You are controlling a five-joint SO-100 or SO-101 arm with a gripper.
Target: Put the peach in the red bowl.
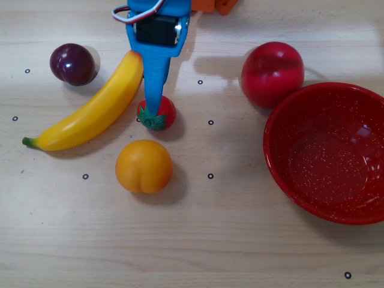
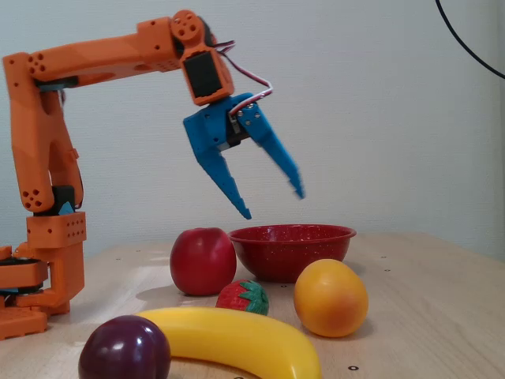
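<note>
The peach (image 1: 144, 166) sits on the tabletop (image 1: 228, 240) well left of the red bowl (image 1: 329, 153) in the overhead view, just below the strawberry (image 1: 158, 113), nothing touching it. Going left to right from there: the plum (image 1: 73, 63) is far up-left of the peach, the banana (image 1: 90, 108) lies diagonally between them, and the red apple (image 1: 272, 73) sits up-right, right against the bowl's rim.

Hard-to-see stuff: from above the blue end effector (image 1: 154, 102) covers part of the strawberry's top, and the arm is cut off at the upper edge, so you can't judge the gap between the fingers there. The bowl's right side also runs out of frame. In the fixed view the banana (image 2: 237, 341) hides the strawberry's bottom, and the apple overlaps the bowl's left edge.

Pose: the fixed view shows the orange arm (image 2: 95, 59) stretched out level, high up, wrist bent down. The end effector (image 2: 273, 203) hangs well above the fruit, fingers spread wide, holding nothing.
</note>
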